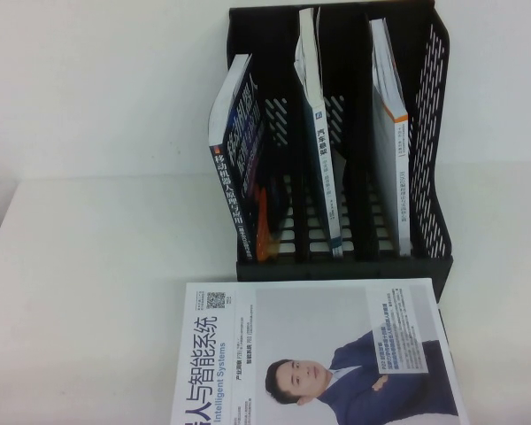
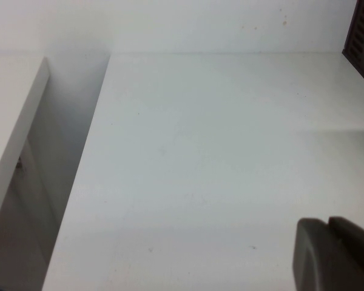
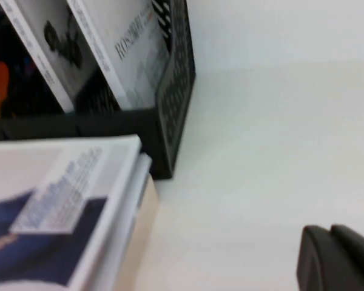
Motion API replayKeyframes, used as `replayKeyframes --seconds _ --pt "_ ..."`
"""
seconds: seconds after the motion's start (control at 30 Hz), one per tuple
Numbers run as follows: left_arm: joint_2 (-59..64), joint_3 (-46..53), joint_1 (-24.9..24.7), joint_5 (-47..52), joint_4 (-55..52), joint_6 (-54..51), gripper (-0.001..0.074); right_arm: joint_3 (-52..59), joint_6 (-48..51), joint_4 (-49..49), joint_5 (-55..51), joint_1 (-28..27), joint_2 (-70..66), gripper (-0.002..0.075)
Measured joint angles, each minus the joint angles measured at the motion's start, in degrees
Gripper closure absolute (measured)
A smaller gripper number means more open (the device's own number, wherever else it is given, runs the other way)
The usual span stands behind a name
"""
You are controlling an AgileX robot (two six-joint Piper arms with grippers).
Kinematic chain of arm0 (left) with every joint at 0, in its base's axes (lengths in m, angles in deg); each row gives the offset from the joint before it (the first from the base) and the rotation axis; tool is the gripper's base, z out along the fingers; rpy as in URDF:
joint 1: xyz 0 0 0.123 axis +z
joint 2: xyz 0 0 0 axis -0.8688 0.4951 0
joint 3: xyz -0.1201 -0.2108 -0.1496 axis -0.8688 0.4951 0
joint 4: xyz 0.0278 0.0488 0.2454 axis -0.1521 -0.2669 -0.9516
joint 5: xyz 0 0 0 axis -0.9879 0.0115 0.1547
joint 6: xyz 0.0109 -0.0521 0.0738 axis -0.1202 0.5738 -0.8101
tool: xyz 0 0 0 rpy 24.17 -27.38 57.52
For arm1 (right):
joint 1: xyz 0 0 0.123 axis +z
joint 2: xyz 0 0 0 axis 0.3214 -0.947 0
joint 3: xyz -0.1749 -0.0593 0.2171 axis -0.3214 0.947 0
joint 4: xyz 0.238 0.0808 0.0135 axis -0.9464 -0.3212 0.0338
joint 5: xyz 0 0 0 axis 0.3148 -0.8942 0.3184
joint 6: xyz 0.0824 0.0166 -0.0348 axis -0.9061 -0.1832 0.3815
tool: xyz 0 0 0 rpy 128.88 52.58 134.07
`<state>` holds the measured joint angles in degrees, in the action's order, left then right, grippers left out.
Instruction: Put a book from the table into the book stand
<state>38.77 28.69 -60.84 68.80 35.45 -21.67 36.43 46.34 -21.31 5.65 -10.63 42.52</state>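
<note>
A white-covered book (image 1: 319,354) with a man in a blue suit lies flat on the white table, just in front of the black book stand (image 1: 429,257). The stand holds three upright books: a dark one (image 1: 239,155) leaning in the left slot, a white-blue one (image 1: 319,133) in the middle, a white one (image 1: 388,142) in the right slot. The right wrist view shows the book's corner (image 3: 73,200) and the stand's corner (image 3: 170,121). Neither gripper shows in the high view. My left gripper (image 2: 330,251) is shut and empty over bare table. My right gripper (image 3: 333,257) is shut and empty, to the right of the book.
The table's left edge (image 2: 79,176) drops off beside a second white surface (image 2: 12,115). A sliver of the stand (image 2: 361,36) shows in the left wrist view. A white wall stands behind the stand.
</note>
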Motion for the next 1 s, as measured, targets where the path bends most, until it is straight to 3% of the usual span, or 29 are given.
replayKeyframes --seconds 0.23,0.57,0.8,1.0 --pt "0.00 0.00 0.00 0.00 0.00 0.00 0.0737 -0.11 1.90 5.82 -2.99 -0.10 0.00 0.0728" --pt "0.00 0.00 0.00 0.00 0.00 0.00 0.0737 -0.23 3.94 6.26 -3.57 -0.50 0.00 0.0728" --pt "0.00 0.00 0.00 0.00 0.00 0.00 0.0737 -0.33 3.97 6.26 -3.69 -4.97 0.00 0.0728" --pt "0.00 0.00 0.00 0.00 0.00 0.00 0.0737 -0.33 3.97 6.35 -3.69 -5.39 0.00 0.0728"
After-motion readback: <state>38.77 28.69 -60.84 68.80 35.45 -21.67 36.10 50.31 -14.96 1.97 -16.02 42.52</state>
